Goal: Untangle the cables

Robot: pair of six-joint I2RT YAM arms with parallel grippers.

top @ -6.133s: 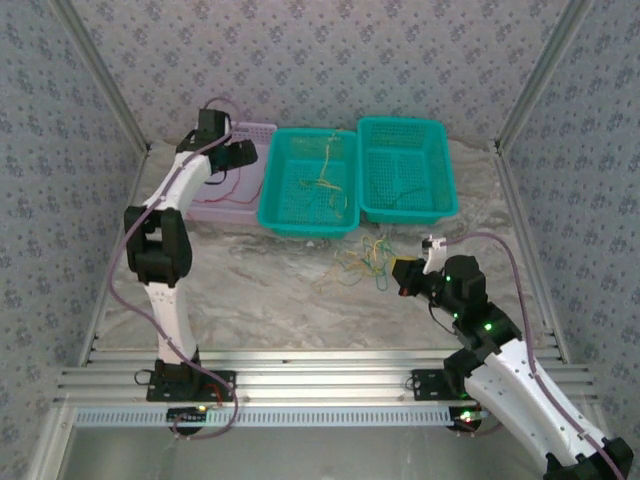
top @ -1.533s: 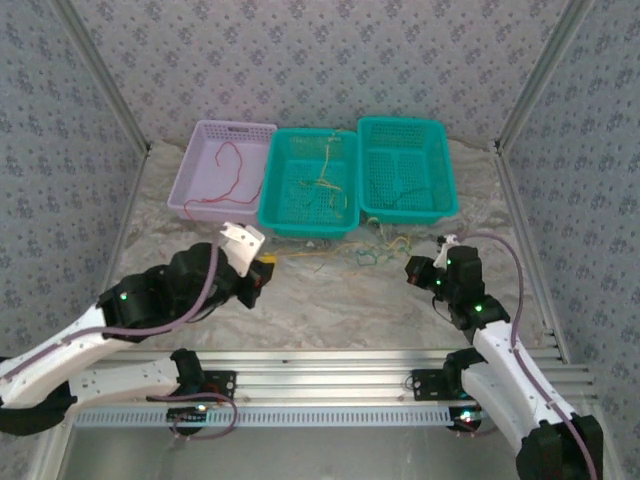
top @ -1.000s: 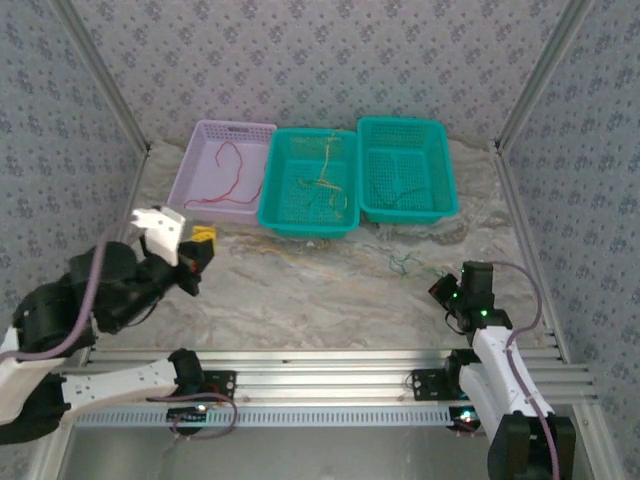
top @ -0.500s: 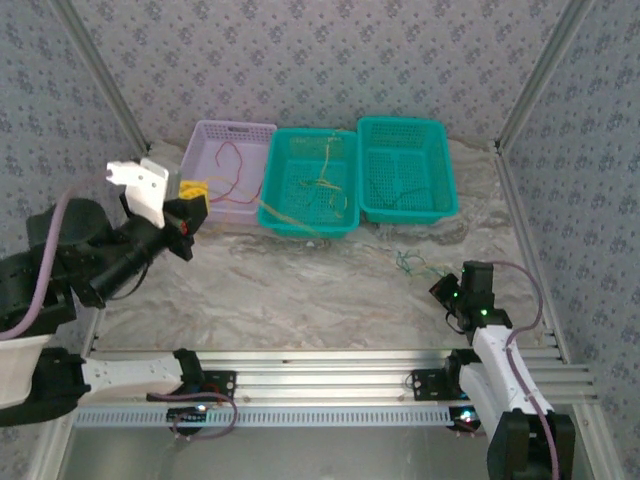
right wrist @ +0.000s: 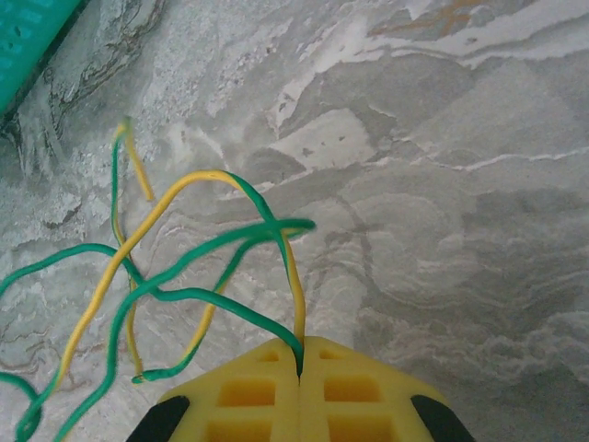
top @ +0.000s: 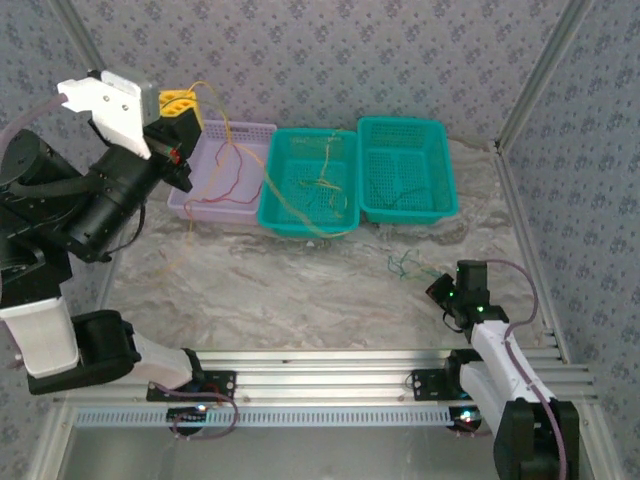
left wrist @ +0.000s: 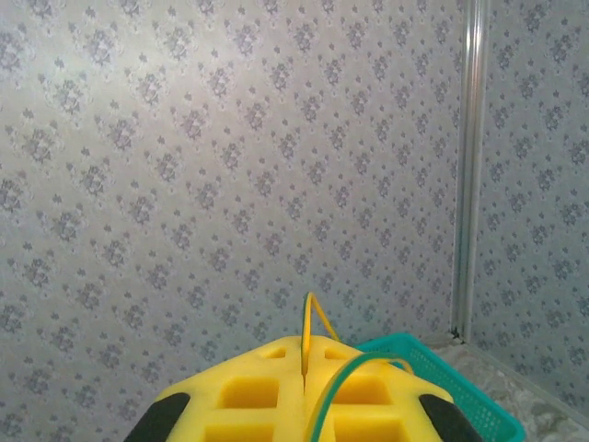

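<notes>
Patterned walls [left wrist: 184,138] behind, left pincer [left wrist: 302,368] pinches yellow cable [left wrist: 305,331] aloft (jaws closed); right pincer [right wrist: 301,354] clamps green-yellow cables [right wrist: 267,228].

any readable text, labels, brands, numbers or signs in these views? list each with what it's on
None: nothing can be read in these views.
Purple basket, middle teal basket, right teal basket: bare mesh, no marks.
Left gripper, right gripper: plain yellow pads.
Cables: no tags.
Wall: flower pattern, no writing.
</notes>
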